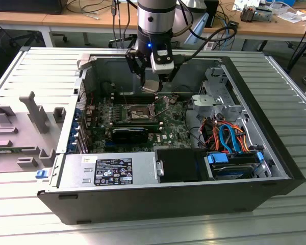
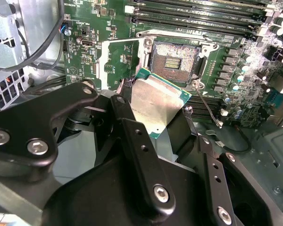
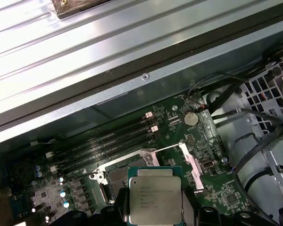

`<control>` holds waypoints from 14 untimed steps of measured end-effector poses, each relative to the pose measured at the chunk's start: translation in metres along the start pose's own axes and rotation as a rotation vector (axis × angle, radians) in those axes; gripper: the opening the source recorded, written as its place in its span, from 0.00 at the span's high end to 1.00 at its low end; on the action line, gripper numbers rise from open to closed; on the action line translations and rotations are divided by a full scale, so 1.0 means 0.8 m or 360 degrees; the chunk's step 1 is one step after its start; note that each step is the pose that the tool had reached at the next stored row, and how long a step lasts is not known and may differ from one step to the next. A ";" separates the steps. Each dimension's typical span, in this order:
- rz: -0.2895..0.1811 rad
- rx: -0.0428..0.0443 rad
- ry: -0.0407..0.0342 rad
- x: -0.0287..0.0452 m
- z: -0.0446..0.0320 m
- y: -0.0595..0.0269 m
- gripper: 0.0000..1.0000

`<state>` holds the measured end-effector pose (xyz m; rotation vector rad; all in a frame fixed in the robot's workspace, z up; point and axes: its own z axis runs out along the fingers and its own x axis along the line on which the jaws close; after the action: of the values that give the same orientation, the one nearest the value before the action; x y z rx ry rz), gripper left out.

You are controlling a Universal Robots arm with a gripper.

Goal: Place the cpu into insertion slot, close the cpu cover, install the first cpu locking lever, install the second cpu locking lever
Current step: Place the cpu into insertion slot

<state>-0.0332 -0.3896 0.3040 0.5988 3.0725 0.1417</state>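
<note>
In the exterior view, hovers with the black finger gripper (image 1: 150,83) over the silver-rimmed, dark-centred square insertion slot (image 1: 135,113) in the green circuit board (image 1: 171,127). In the second wrist view, clenches the thin silvery-grey square cpu (image 2: 155,106) by opposite edges, slot just past its corner. In the first wrist view, holds it print-side up.
</note>
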 end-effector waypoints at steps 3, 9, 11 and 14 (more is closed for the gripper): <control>0.0005 0.0000 0.0000 -0.0001 0.0000 0.000 0.46; 0.0027 0.0000 -0.0002 -0.0002 0.0000 0.000 0.46; 0.0034 0.0000 -0.0003 -0.0002 0.0000 0.000 0.46; 0.0048 0.0000 -0.0004 -0.0002 0.0000 0.000 0.46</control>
<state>-0.0332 -0.3900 0.3040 0.6449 3.0618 0.1413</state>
